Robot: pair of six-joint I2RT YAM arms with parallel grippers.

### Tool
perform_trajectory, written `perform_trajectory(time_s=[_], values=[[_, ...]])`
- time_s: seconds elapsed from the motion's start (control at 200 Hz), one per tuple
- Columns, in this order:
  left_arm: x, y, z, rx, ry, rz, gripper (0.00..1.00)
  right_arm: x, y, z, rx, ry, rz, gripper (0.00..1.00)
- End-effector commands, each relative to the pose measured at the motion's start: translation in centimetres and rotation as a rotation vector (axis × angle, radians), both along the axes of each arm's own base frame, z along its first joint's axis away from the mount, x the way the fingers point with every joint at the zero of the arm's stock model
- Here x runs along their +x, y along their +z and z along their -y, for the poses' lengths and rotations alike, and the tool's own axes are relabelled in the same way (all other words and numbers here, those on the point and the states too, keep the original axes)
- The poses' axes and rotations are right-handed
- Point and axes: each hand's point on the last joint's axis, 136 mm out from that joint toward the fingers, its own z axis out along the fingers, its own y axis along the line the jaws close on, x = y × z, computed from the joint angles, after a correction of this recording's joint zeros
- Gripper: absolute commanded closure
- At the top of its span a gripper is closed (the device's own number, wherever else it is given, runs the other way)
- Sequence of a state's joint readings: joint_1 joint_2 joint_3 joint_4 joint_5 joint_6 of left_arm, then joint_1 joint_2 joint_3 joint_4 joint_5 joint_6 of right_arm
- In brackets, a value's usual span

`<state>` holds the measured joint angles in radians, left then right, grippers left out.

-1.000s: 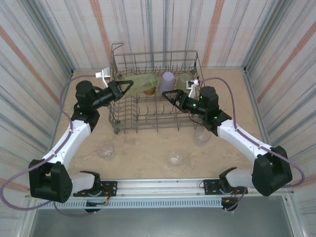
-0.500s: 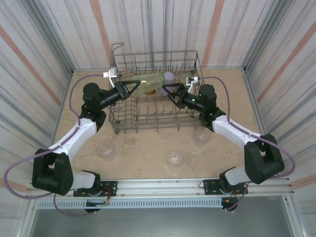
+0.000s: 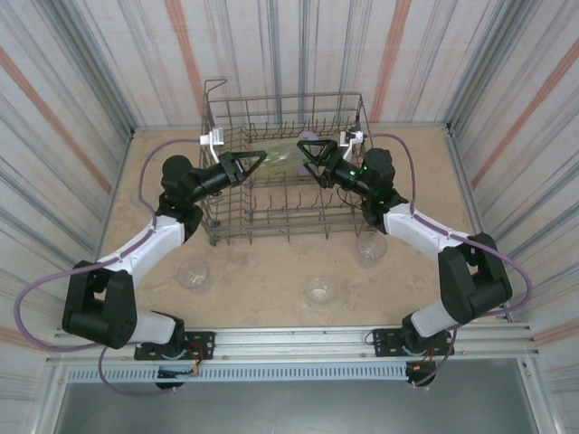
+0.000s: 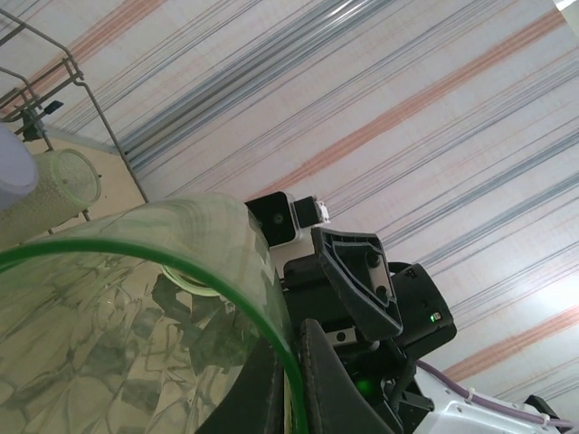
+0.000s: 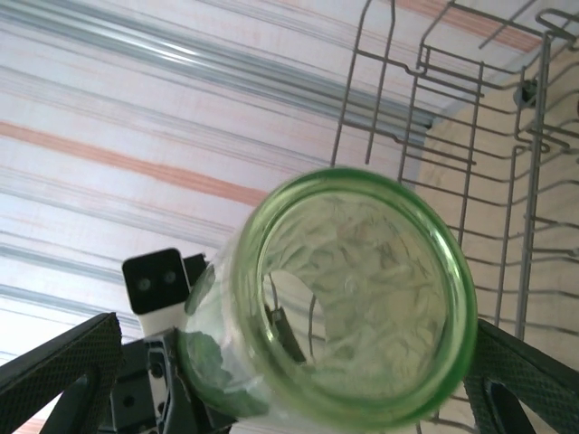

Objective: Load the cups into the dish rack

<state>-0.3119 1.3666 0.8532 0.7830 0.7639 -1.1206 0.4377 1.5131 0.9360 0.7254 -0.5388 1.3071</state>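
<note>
A yellow-green cup (image 3: pixel 282 155) lies on its side in the air above the grey wire dish rack (image 3: pixel 280 233). My left gripper (image 3: pixel 260 161) is shut on its rim; in the left wrist view the green rim (image 4: pixel 226 271) is pinched between the two black fingers (image 4: pixel 339 389). My right gripper (image 3: pixel 308 154) stands open at the cup's other end. In the right wrist view the cup's base (image 5: pixel 362 298) faces the camera, with a finger (image 5: pixel 63 362) wide on either side and apart from it. A lavender cup (image 3: pixel 310 136) and another yellow-green cup (image 4: pixel 68 181) sit in the rack.
Three clear cups stand on the table in front of the rack, at the left (image 3: pixel 193 273), the middle (image 3: pixel 320 290) and the right (image 3: pixel 370 246). The rack's upright tines lie under both grippers. Striped walls close the table in.
The left gripper has carried the yellow-green cup to the right over the rack. The open right gripper has moved farther back until its fingers flank the cup's base.
</note>
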Motion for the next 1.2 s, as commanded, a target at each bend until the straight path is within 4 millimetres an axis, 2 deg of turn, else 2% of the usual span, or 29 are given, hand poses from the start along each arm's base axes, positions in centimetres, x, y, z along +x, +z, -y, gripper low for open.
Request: perform_trajectory(time_s=[0.0,0.21,0.401,0.501,0.721,0.982,1.077,1.192], values=[[-0.6,1.4,0.5,-0.022,-0.027,0.071,1.0,1.4,1.3,0.3,0.061,-0.02,0.02,0.01],[-0.7,0.9,0.9,-0.018,-0.035,0.052,1.0,2.6,0.5,0.9,0.105,-0.067,-0.008,0.01],[-0.8,0.6,0.9,-0.014,-0.039,0.048,1.0,2.5,0.9,0.6,0.111,-0.055,0.0,0.0],[-0.8,0.6,0.9,-0.008,-0.037,0.05,1.0,2.3,1.0,0.2,0.108,-0.043,0.0,0.03],[-0.6,0.4,1.0,-0.004,-0.039,0.045,1.0,1.8,1.2,-0.5,0.102,-0.028,0.002,0.15],[-0.6,0.0,1.1,0.005,-0.042,0.02,1.0,1.5,1.2,-0.4,0.091,-0.031,0.004,0.45],[-0.7,-0.1,1.0,0.024,-0.039,0.021,1.0,1.4,1.2,-0.4,0.077,-0.036,0.006,0.48],[-0.9,0.1,0.5,0.066,-0.002,0.04,0.89,1.4,1.3,-0.1,0.062,-0.049,0.013,0.5]])
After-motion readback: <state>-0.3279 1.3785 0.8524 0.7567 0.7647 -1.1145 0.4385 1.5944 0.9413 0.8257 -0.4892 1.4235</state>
